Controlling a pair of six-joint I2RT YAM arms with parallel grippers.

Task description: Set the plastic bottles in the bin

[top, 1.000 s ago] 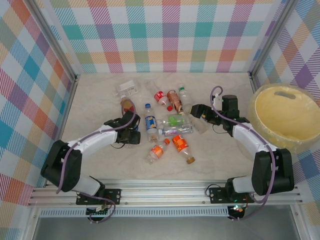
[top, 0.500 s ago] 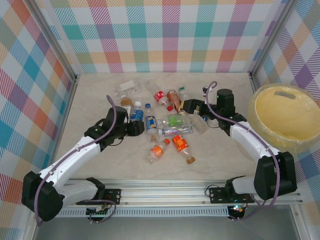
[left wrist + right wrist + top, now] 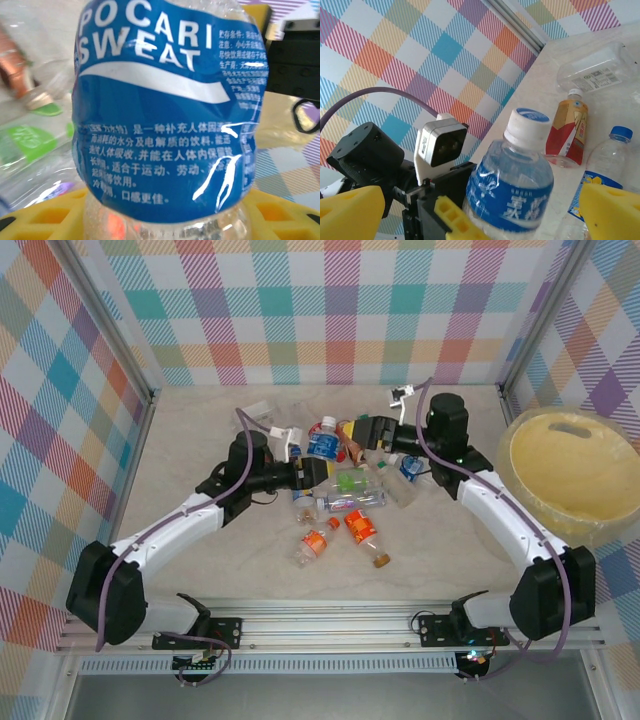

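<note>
Plastic bottles [image 3: 360, 527] lie in a heap in the middle of the table [image 3: 190, 440]. They are small and see-through, with red, orange, green and blue labels.

One blue bottle [image 3: 322, 443] is up off the table. Its label says POCARI SWEAT in big white letters, and it has a white cap. The left gripper [image 3: 308, 466] is closed around its lower part and holds it. The right gripper [image 3: 366, 434] is just beside it. Its yellow fingers [image 3: 350, 212] are spread wide, one on each side of the bottle, and do not touch it.

The bin [image 3: 565, 475] is a big round pale-yellow tub at the right side, well apart from the heap.

In the left wrist view the blue bottle's cap and bottom are cut off. The things behind it are blurry. The small print on the label is mostly clear enough to read.
</note>
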